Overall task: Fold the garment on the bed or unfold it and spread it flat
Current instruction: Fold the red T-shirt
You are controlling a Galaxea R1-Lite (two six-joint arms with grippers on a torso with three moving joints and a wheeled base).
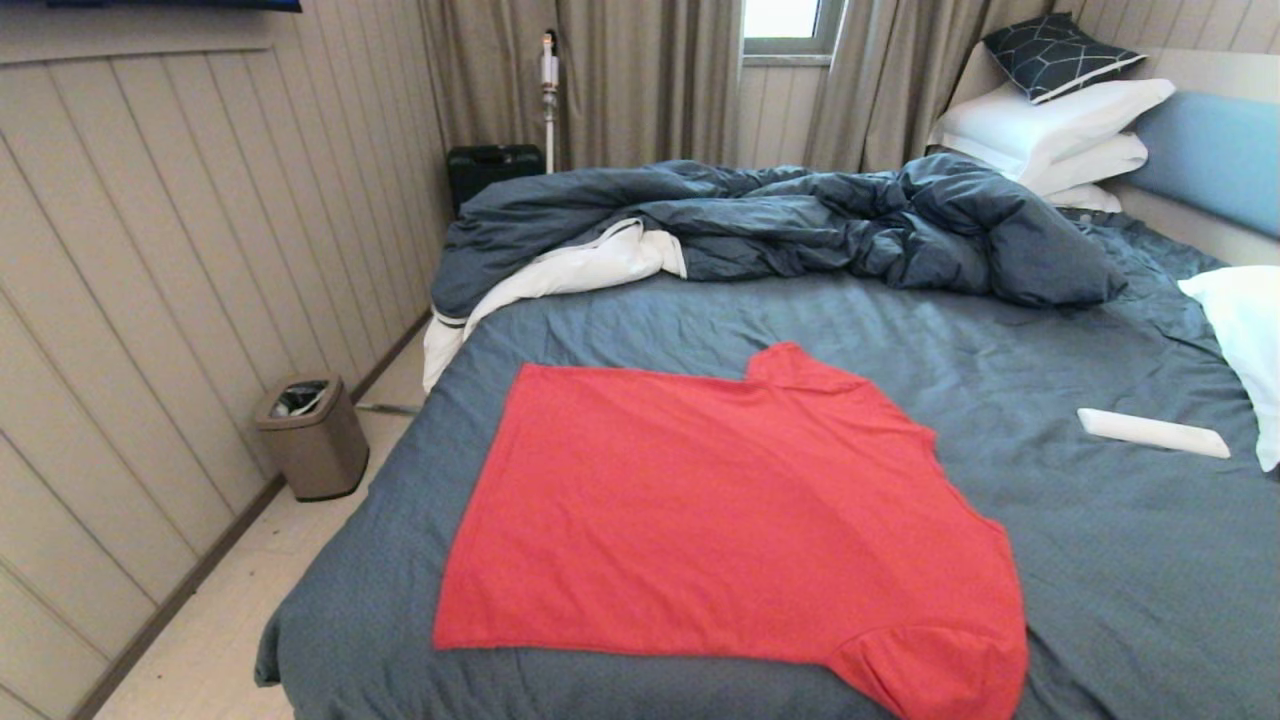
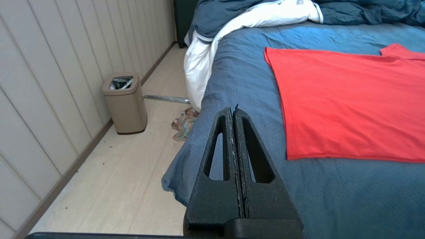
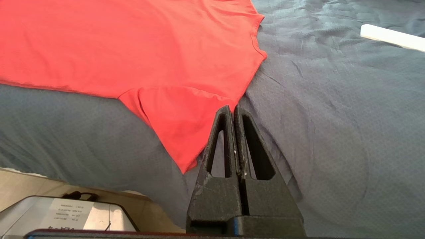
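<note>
Both grippers are pressed shut on nothing: the left gripper [image 2: 233, 111] hangs over the near left edge of the bed [image 2: 239, 86], the right gripper [image 3: 232, 109] just off the shirt's near sleeve. Neither shows in the head view. One red shirt [image 1: 720, 510] lies spread flat, plain side up, on the bed's near half. The duvet lies bunched beyond it, and only the head view shows three stacked white pillows [image 1: 1050, 125] and one dark cushion [image 1: 1055, 52]. One bin [image 2: 125, 103] stands on the floor.
</note>
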